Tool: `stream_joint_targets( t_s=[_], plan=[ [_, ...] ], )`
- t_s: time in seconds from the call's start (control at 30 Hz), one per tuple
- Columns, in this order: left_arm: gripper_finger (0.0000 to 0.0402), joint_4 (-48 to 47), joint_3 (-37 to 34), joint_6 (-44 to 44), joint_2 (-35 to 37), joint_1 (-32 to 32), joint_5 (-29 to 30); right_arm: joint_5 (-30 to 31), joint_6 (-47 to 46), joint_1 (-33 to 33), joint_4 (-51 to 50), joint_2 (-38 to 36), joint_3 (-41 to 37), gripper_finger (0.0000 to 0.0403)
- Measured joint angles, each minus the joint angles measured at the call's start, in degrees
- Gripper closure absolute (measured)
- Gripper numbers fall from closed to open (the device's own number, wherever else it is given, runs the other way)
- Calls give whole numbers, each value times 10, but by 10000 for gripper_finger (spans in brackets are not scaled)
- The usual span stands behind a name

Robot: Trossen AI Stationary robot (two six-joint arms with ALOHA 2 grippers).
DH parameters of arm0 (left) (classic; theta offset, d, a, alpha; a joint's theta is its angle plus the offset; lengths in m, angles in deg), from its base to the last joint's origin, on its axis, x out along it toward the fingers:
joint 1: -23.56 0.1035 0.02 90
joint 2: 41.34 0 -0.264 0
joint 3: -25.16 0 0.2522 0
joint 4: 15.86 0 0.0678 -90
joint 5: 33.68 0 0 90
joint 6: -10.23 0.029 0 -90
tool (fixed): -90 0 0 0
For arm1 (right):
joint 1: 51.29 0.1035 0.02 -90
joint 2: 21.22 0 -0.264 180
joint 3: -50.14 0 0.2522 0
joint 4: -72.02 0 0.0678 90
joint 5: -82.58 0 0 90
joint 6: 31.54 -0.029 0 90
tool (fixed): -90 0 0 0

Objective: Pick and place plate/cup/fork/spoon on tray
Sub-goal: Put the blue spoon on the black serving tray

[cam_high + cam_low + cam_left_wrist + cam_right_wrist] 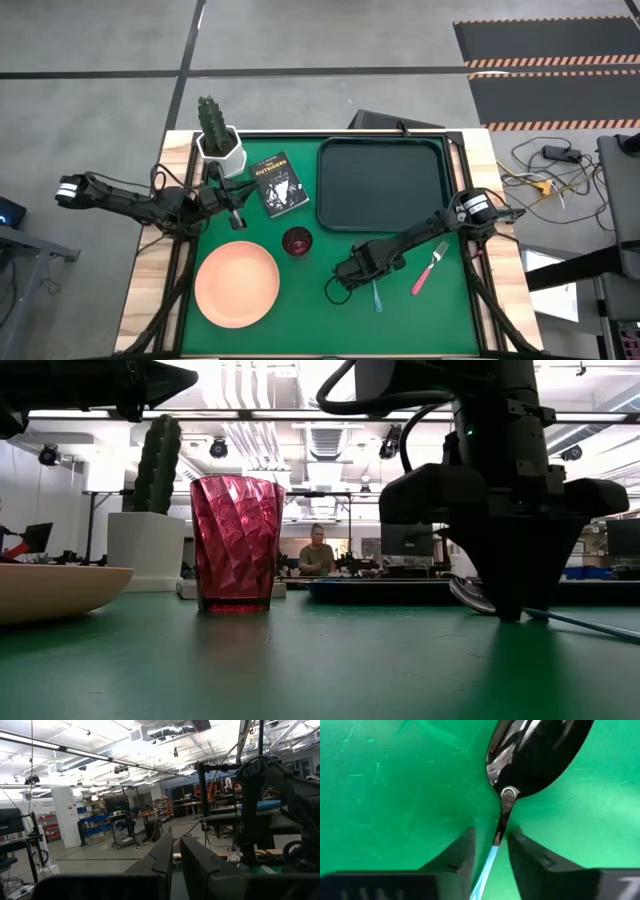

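Observation:
The spoon (540,755) lies flat on the green mat, metal bowl and light blue handle (377,296). My right gripper (491,832) is open and points down over it, one finger on each side of the thin neck, with green mat showing between at least one finger and the neck. The pink-handled fork (430,268) lies to the spoon's right. The dark red cup (297,242) stands upright mid-table and the peach plate (236,285) lies at the near left. The dark tray (382,185) sits at the far right. My left gripper (235,215) is shut, raised beside the book.
A white pot with a cactus (215,140) stands at the far left, and a small black book (280,183) lies between it and the tray. In the low view a person (318,552) sits in the room beyond the table.

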Motion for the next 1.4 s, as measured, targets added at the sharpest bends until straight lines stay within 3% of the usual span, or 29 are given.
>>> stream_joint_targets(
  t_s=[0.23, 0.47, 0.63, 0.77, 0.97, 1.17, 1.4],
  plan=[
    [384, 0, 0, 0, 0, 0, 0, 0, -1, -2, 6, 0, 0, 388],
    [384, 0, 0, 0, 0, 0, 0, -16, 5, -12, 1, -29, -3, 393],
    [384, 0, 0, 0, 0, 0, 0, -47, 24, -32, 0, -97, -2, 393],
    [384, 0, 0, 0, 0, 0, 0, -31, 36, -64, -3, -161, -2, 393],
    [384, 0, 0, 0, 0, 0, 0, 25, 112, -157, -14, -234, -2, 394],
    [384, 0, 0, 0, 0, 0, 0, 10, 253, -293, -29, -251, -1, 392],
    [384, 1, 0, 0, 1, 0, 0, 1, 413, -461, -115, -244, -15, 391]
  ],
)
